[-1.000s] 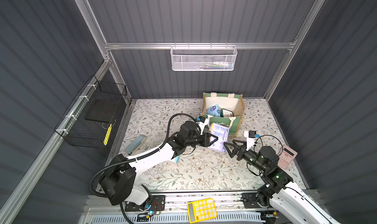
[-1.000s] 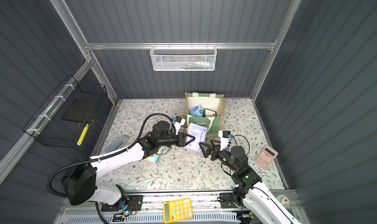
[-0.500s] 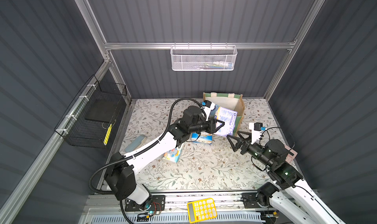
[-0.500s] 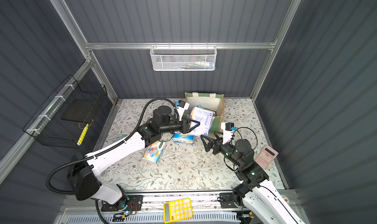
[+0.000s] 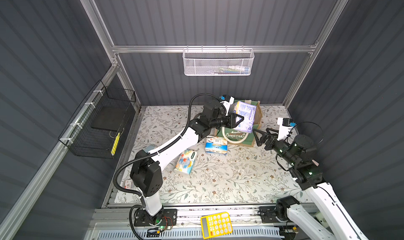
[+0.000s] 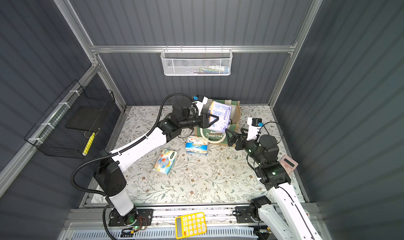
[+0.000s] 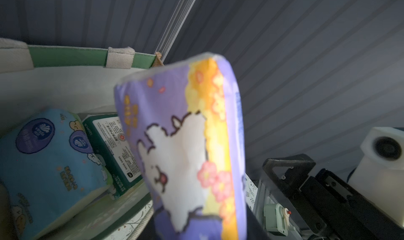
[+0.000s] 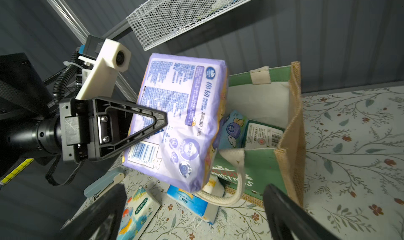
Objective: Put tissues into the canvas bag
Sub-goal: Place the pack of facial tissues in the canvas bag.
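Plainly we see the left gripper (image 5: 240, 120) clamped on a lavender pack (image 5: 246, 114) above the canvas bag (image 5: 235, 136); right gripper (image 5: 256, 138) gapes apart.

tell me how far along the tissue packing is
Done: a light blue pack and a dark green pack lie inside the canvas bag. In hand: the left fingers grip a purple pack over the bag's opening, not yet released. Left: the cartoon-printed pack and the white-blue-orange pack lie on the table before the bag. The right fingers are open and empty.
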